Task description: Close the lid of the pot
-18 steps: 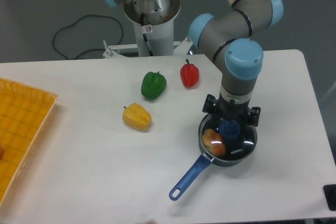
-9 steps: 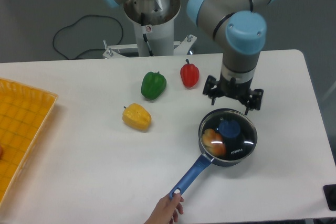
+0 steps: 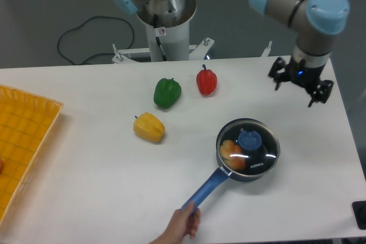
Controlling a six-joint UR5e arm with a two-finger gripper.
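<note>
The glass lid [image 3: 249,144] is seated on the saucepan [image 3: 247,151]; the gripper [image 3: 301,82], spread and empty, is held well apart.

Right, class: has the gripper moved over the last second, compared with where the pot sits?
Yes. The gripper has lifted off the lid and swung up and right; the pot stayed in place.

The lid [image 3: 250,146] sits on the pot [image 3: 247,151], a pepper visible through the glass. A hand [image 3: 182,225] grips the pot's blue handle. The gripper [image 3: 299,84] hangs open, well apart
</note>
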